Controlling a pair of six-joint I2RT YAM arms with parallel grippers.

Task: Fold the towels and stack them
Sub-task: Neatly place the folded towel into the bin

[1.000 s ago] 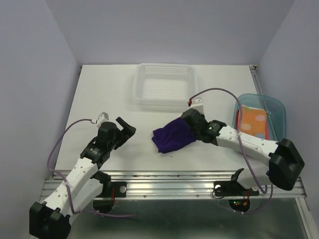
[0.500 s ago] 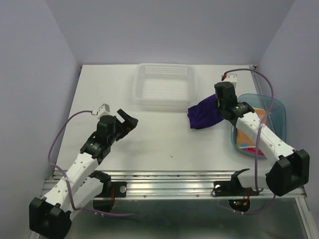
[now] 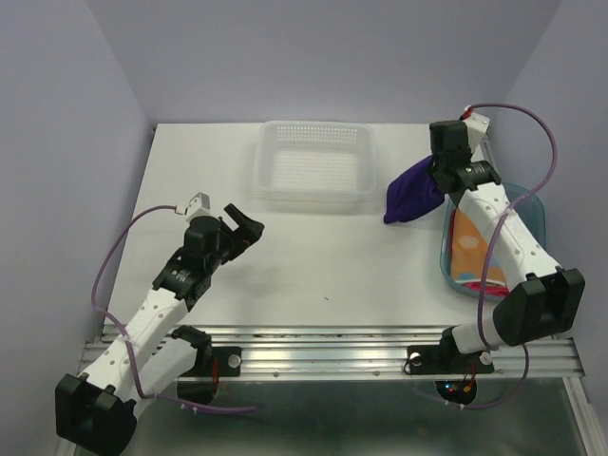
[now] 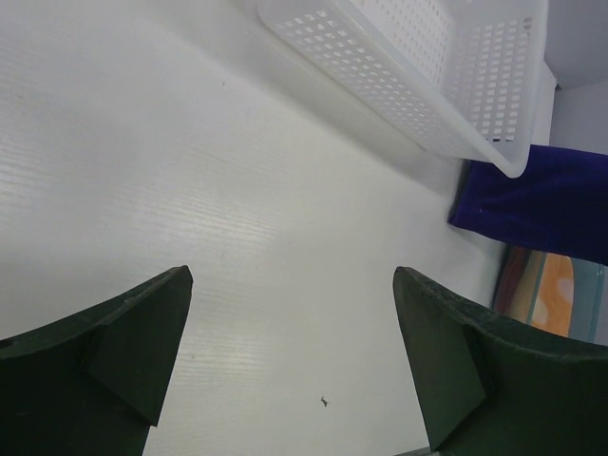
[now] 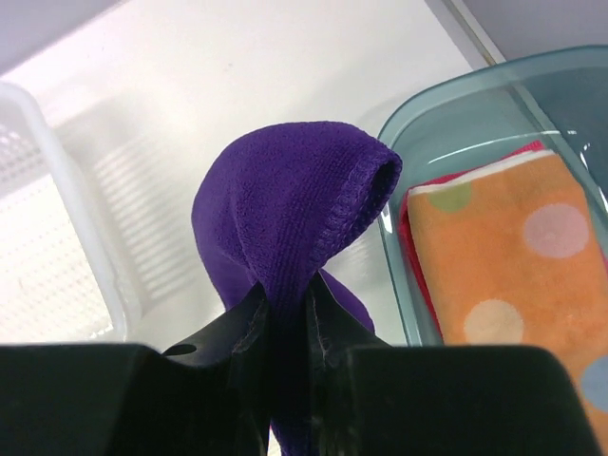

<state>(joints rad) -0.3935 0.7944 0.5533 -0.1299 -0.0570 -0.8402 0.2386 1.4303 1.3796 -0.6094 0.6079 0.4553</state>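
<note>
My right gripper (image 3: 439, 180) (image 5: 285, 309) is shut on the folded dark purple towel (image 3: 412, 191) (image 5: 285, 209), which hangs from it above the table, just left of the teal tray (image 3: 527, 199) (image 5: 446, 123). Inside the tray lies the folded orange polka-dot towel (image 3: 473, 249) (image 5: 513, 247) on top of the pink towel (image 5: 411, 242), of which only an edge shows. My left gripper (image 3: 249, 225) (image 4: 290, 356) is open over bare table at the left, with nothing between its fingers. The purple towel (image 4: 546, 204) also shows in the left wrist view at the far right.
A white perforated basket (image 3: 313, 163) (image 4: 418, 71) stands at the back middle, close to the left of the hanging purple towel. The table's right rail (image 3: 486, 142) runs behind the tray. Walls close in on both sides.
My right arm has carried the purple towel from the table's middle up and to the right, toward the tray. The left arm has shifted slightly forward, still open.
</note>
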